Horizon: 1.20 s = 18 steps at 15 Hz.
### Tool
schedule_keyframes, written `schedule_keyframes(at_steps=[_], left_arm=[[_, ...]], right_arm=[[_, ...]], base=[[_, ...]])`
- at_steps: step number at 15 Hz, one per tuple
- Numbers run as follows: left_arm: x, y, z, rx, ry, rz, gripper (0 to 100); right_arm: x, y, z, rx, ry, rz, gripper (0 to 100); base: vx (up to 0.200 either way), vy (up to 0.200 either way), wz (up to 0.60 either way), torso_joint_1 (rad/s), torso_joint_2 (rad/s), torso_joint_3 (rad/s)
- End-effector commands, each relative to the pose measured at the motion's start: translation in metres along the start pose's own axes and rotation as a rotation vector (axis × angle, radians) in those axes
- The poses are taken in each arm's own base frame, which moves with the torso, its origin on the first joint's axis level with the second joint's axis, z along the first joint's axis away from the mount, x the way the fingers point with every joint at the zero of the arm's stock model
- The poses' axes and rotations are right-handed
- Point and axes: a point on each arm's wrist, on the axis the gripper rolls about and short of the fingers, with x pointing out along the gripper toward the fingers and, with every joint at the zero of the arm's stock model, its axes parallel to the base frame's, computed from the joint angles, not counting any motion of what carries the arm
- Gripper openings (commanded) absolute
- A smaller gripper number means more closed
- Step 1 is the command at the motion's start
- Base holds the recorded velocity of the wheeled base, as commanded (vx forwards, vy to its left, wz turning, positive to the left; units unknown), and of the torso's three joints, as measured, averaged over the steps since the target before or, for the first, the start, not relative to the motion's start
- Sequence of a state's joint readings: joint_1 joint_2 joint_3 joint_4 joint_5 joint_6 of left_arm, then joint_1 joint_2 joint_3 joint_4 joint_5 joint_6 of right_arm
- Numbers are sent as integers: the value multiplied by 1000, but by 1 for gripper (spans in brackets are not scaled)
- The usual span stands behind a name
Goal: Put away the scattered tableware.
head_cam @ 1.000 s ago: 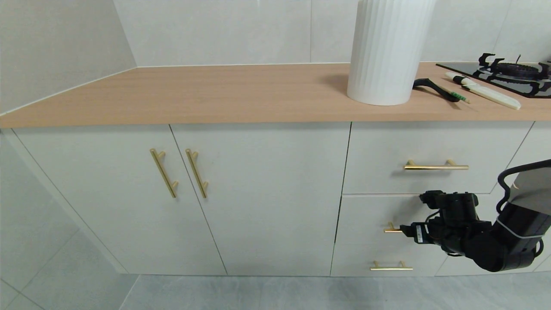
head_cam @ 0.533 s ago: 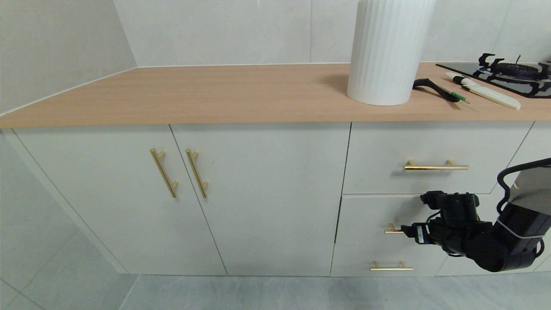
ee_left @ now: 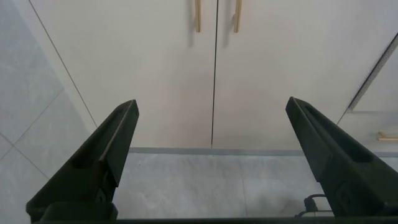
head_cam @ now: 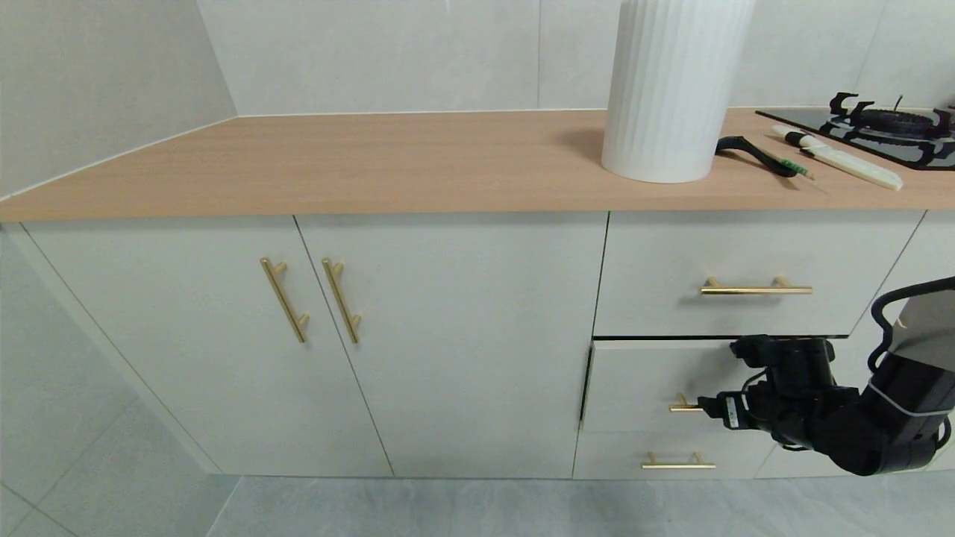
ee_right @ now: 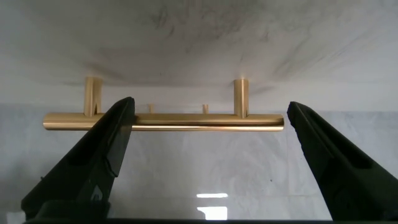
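Observation:
Scattered on the wooden countertop [head_cam: 373, 160] at the right lie a black utensil [head_cam: 755, 154], green-tipped chopsticks [head_cam: 792, 166] and a white knife [head_cam: 847, 162]. My right gripper [head_cam: 709, 409] is at the gold handle [head_cam: 683, 407] of the middle drawer [head_cam: 634, 380], which stands slightly pulled out. In the right wrist view the gripper [ee_right: 209, 112] is open, its fingers [ee_right: 112, 149] wide apart, and the handle [ee_right: 186, 121] runs across just ahead of them. My left gripper [ee_left: 211, 162] is open and holds nothing, low in front of the double cabinet doors [ee_left: 214, 68].
A tall white ribbed container [head_cam: 668, 89] stands on the counter left of the utensils. A gas hob [head_cam: 888, 123] sits at the far right. The top drawer [head_cam: 746, 261] and bottom drawer [head_cam: 664, 459] are closed. Grey tiled floor [head_cam: 373, 507] lies below the cabinets.
The middle drawer has slid out a little, opening a dark gap under the top drawer. My right gripper has drawn back with its handle.

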<state>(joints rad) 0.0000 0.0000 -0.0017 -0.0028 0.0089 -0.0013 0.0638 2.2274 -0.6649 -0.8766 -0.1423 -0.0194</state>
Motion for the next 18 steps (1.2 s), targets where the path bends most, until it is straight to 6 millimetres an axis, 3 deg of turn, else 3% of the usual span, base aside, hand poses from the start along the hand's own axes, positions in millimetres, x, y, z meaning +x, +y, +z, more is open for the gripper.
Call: schedule_keyframes(at_steps=[1,6,9,13,18], left_arm=[[0,0,0,0,1,0,100],[0,0,0,0,1,0,100],[0,0,0,0,1,0,100],[0,0,0,0,1,0,100],[0,0,0,0,1,2,100]], right_arm=[[-28,-4,10,-32,-5,0,100],[-146,-20,57,-36,1,78,100],[-187,-23,73,-28,-66,114,100],[-178,-8,72,-43,-46,157,100],[-129,8,63,-41,-35,166,100]], base=[[0,0,0,0,0,0],[0,0,0,0,0,0],[0,0,0,0,0,0],[0,0,0,0,0,0],[0,0,0,0,0,0]])
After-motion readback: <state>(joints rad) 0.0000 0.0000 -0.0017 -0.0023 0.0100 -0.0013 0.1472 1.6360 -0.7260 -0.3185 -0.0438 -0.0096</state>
